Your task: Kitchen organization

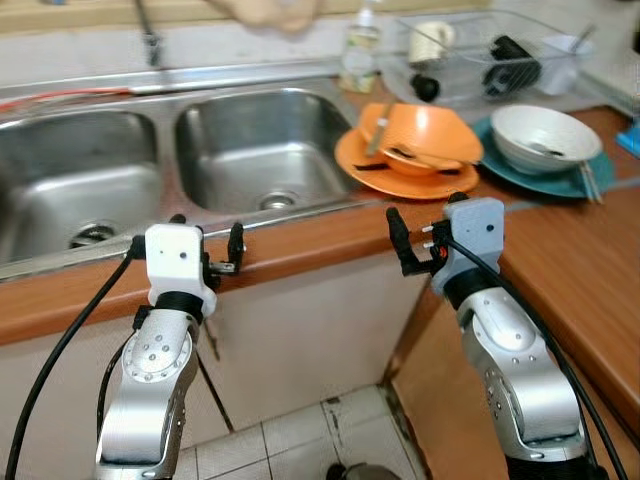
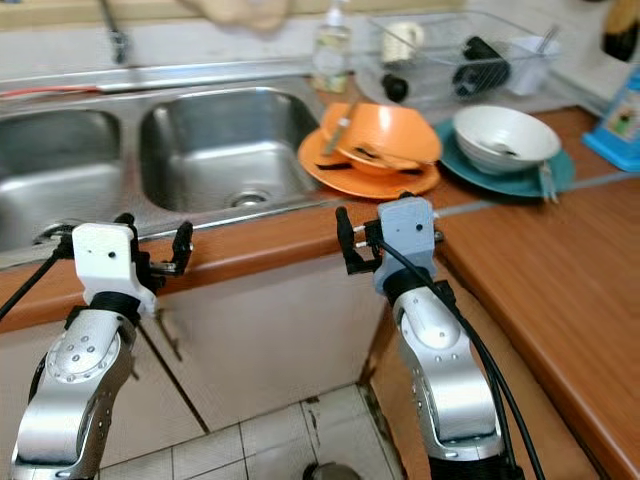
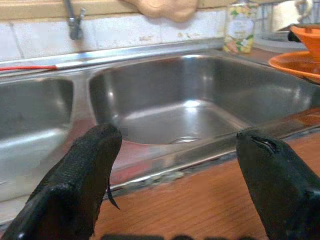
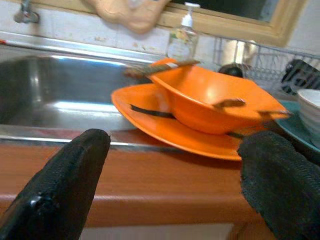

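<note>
both grippers hang spread wide and empty at the counter edge: left gripper [image 1: 208, 262] lower left before the sink [image 1: 262, 150], right gripper [image 1: 412, 243] centre, below the orange bowl [image 1: 425, 135] on its orange plate [image 1: 398, 172].

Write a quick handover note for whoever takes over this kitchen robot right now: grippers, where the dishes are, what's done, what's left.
Left gripper: open, empty, at the counter's front edge before the right sink basin.
Right gripper: open, empty, at the counter edge facing the orange dishes.
Dishes: orange bowl with utensils sits on the orange plate, just right of the sink. White bowl sits on a teal plate further right. Drying rack behind holds a mug and dark items. Soap bottle stands by the back wall.
Done: nothing visibly handled.
Left: likely pick up the orange stack first; it's nearest the right gripper.
</note>
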Motion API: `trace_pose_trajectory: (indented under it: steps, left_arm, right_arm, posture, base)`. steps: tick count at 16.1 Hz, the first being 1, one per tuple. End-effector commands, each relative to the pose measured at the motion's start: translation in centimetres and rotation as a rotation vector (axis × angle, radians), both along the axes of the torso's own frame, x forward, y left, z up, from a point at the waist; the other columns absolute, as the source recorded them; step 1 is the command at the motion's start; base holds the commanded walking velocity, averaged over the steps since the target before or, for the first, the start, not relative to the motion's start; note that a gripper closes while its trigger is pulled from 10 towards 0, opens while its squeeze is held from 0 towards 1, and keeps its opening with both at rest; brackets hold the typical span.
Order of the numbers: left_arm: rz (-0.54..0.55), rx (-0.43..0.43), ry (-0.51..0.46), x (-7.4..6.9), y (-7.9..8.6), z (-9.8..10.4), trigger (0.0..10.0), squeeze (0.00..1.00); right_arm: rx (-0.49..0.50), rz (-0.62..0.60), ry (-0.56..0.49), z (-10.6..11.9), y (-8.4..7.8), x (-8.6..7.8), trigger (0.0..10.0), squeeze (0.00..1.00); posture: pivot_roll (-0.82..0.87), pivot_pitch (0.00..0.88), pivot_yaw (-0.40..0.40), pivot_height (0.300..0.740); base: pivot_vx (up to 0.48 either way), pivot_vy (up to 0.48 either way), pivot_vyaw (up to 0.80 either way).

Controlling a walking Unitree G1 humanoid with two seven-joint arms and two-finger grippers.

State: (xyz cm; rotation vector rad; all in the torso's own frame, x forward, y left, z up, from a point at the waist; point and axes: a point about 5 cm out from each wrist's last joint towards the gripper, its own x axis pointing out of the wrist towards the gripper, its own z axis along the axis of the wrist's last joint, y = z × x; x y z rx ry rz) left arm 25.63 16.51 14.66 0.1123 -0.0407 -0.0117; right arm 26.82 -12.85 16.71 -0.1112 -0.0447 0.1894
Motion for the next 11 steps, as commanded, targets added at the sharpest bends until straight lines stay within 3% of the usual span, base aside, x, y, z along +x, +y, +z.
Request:
trace_pose_trajectory:
  steps: [1,4,6,8,9,11]
  left_arm:
    - [0.001,-0.007,-0.017,0.13,-0.04,0.34,10.0,0.0]
    - [0.014,-0.021,-0.021,0.11,0.11,0.38,10.0,0.0]
    - [0.012,0.007,-0.024,0.14,0.19,0.43,10.0,0.0]
    - [0.01,0.047,-0.03,0.2,0.23,0.52,10.0,0.0]
    - [0.012,0.045,-0.029,0.21,0.22,0.5,10.0,0.0]
    - [0.027,-0.009,-0.019,0.27,0.37,0.37,10.0,0.0]
  right_arm:
    - [-0.009,0.004,-0.006,0.43,0.11,0.05,10.0,1.0]
    - [-0.032,0.01,-0.001,0.39,0.16,0.11,10.0,1.0]
    - [-0.022,0.021,0.001,0.48,0.29,0.13,10.0,1.0]
    - [-0.007,0.034,0.002,0.61,0.47,0.17,10.0,1.0]
    - [-0.006,0.033,0.003,0.61,0.48,0.17,10.0,1.0]
    - [-0.001,0.038,0.009,0.59,0.57,0.13,10.0,1.0]
  posture:
    - [-0.12,0.0,0.002,0.74]
    - [-0.12,0.0,0.001,0.74]
    - [-0.12,0.0,-0.002,0.74]
    - [-0.12,0.0,-0.002,0.74]
    - [-0.12,0.0,-0.002,0.74]
    - [-0.12,0.0,0.0,0.74]
  base:
    - [0.0,0.0,-0.76]
    - [0.0,0.0,-0.57]
    - [0.0,0.0,0.0]
    - [0.0,-0.48,0.0]
    - [0.0,-0.48,0.0]
    - [0.0,0.0,0.0]
